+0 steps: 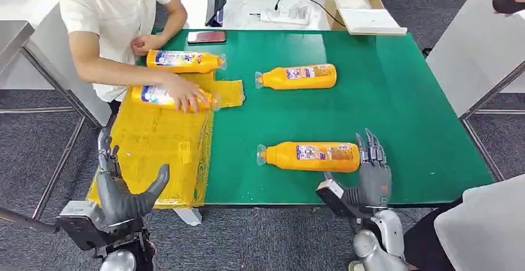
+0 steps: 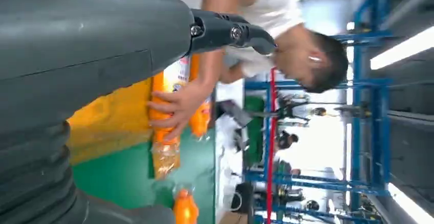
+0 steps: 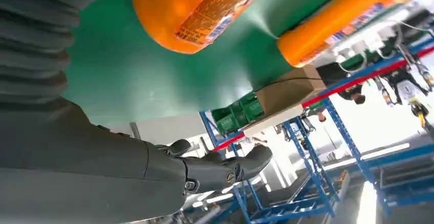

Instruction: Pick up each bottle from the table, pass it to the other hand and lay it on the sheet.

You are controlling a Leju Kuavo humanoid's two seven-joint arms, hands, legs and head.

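Four orange bottles lie on their sides. The nearest bottle [image 1: 309, 156] rests on the green table [image 1: 396, 98]; my right hand [image 1: 373, 171] stands open just beside its base, fingers up, not gripping it. That bottle's base [image 3: 204, 9] looms close in the right wrist view, with a second bottle [image 3: 348, 19] beyond it, the one lying mid-table [image 1: 297, 77]. Two more bottles [image 1: 186, 61] [image 1: 167, 96] lie on the yellow sheet [image 1: 161, 153]; a person's hand [image 1: 189, 98] presses on the nearer one [image 2: 164, 127]. My left hand [image 1: 124, 190] hovers open at the sheet's near left corner.
A person in a white shirt [image 1: 111, 17] leans over the table's far left. A phone [image 1: 206, 36] lies on the table's far side; a tablet [image 1: 216, 2], power strip [image 1: 285, 15] and cardboard box [image 1: 359, 5] lie beyond the far edge. Another person's white sleeve [image 1: 483, 221] is at the near right.
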